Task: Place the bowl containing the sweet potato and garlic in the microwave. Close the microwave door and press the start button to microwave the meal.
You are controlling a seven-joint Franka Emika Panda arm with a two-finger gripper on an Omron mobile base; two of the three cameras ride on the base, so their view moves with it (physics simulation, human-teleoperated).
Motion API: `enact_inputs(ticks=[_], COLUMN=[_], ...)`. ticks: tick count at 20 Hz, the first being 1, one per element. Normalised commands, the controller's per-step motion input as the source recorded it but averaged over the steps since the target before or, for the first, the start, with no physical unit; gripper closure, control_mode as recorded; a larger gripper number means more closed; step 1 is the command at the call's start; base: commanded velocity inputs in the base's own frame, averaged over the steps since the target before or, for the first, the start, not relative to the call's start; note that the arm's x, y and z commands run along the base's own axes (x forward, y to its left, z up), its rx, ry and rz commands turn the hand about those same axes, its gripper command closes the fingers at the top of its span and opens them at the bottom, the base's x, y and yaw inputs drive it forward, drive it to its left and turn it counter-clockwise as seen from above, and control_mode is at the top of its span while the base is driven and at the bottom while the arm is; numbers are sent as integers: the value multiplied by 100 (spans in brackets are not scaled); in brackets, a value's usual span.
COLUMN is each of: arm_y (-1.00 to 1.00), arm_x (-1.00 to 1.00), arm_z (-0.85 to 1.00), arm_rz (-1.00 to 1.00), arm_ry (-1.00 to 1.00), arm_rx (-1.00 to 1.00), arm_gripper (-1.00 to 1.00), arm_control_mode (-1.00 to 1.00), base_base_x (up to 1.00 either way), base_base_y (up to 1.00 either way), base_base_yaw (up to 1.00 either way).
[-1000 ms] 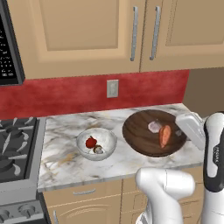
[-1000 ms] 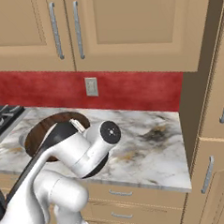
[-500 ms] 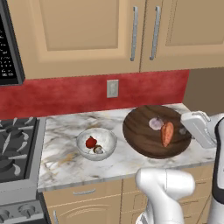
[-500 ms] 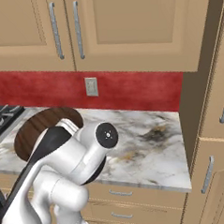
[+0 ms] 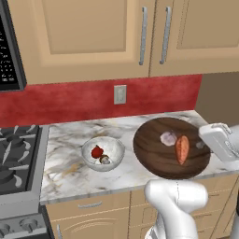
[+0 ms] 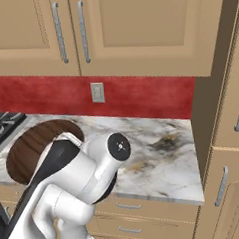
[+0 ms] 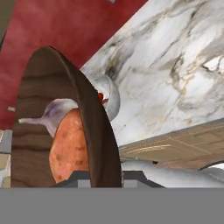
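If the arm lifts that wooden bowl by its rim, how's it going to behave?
The bowl looks stiff, so it should keep its shape. It is wide and shallow, so gripped at one edge it will likely tilt. The sweet potato and garlic lie loose inside and could slide or roll toward the low side, perhaps over the low rim.

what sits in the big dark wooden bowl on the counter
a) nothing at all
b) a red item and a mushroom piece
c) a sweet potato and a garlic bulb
c: the bowl holds the orange sweet potato with the pale garlic beside it.
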Motion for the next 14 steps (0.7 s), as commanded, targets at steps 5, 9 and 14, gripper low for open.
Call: enact_inputs(ticks=[5, 9, 14], arm_y=[20, 17, -13], arm_x=[-49, 39, 57], arm_z=[-7, 0, 0], arm_rz=[26, 2, 0], arm_ry=[-6, 0, 0], arm_rx=[-3, 1, 8], arm_gripper=[100, 100, 100], arm_control_mode=[-100, -100, -100], base_base_x=[0, 0, 0], base_base_y=[0, 0, 0], base_base_yaw=[0, 0, 0])
